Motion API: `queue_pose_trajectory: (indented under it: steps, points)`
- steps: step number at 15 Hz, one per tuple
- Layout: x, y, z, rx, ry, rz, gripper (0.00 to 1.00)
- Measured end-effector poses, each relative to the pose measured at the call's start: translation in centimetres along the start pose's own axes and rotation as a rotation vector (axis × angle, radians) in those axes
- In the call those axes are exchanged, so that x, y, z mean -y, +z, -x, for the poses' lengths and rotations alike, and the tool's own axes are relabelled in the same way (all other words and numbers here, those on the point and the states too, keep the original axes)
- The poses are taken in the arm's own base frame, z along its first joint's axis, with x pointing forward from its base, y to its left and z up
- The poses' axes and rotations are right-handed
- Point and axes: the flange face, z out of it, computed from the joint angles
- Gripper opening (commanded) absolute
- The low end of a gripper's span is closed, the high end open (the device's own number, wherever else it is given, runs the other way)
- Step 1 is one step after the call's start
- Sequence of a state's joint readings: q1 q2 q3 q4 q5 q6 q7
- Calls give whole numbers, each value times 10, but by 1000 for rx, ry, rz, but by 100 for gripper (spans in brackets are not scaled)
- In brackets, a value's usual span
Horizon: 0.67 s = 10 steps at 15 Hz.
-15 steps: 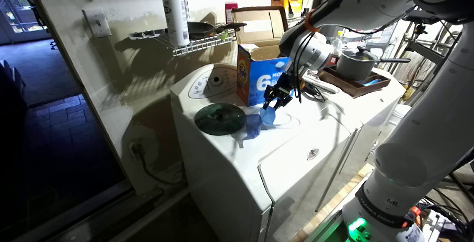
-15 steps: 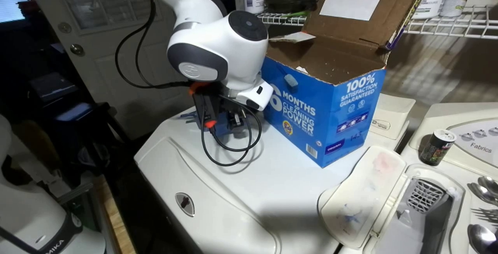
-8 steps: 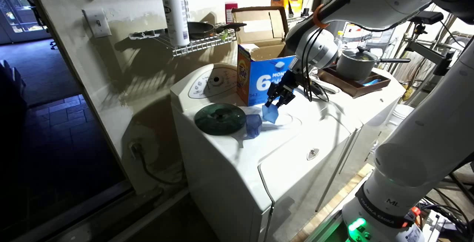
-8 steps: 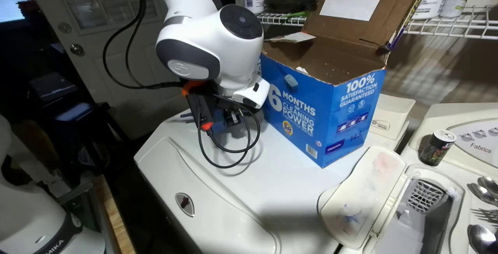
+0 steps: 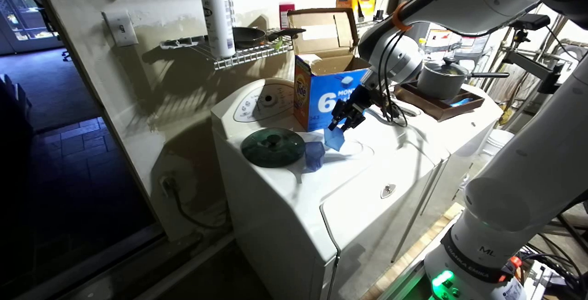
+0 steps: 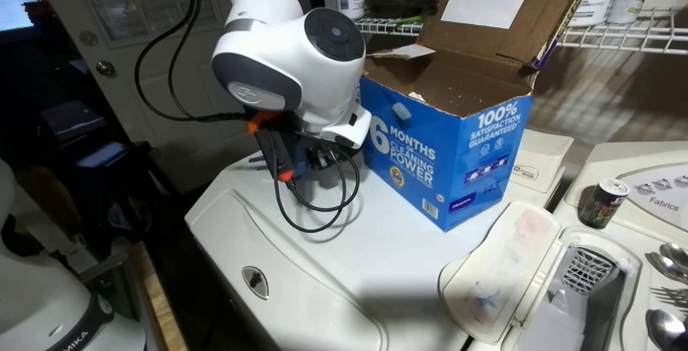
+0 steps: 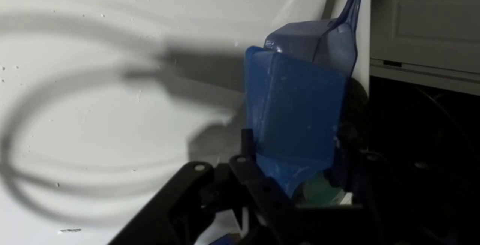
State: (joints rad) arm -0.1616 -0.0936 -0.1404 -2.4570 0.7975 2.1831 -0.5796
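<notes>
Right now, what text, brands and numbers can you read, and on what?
"Tide": blue box
"6 MONTHS OF CLEANING POWER": same box
"100% SATISFACTION GUARANTEED": same box
"ORIGINAL": same box
"143": same box
"Fabrics": control panel
"FRANKA EMIKA": arm base
"ML": arm base
Too small or blurred: pump bottle, black can, badge, remaining print.
None seen on the blue plastic item in the jaws.

Looks like smooth, translucent plastic on the blue container [image 7: 300,110], matt on the fingers [image 7: 258,181]. Gleams glossy across the surface [image 6: 387,254]. Shows matt cardboard inside the box [image 6: 414,155].
</notes>
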Motion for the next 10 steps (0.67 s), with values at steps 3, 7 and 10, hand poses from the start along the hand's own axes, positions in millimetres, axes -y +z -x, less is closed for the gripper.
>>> queue_pose_trajectory:
  steps: [3, 7, 10]
  points:
    - [0, 2, 0, -3, -3, -19, 48]
    - [-1, 5, -2, -6, 6, -33, 47]
    - [-3, 9, -5, -4, 17, -47, 47]
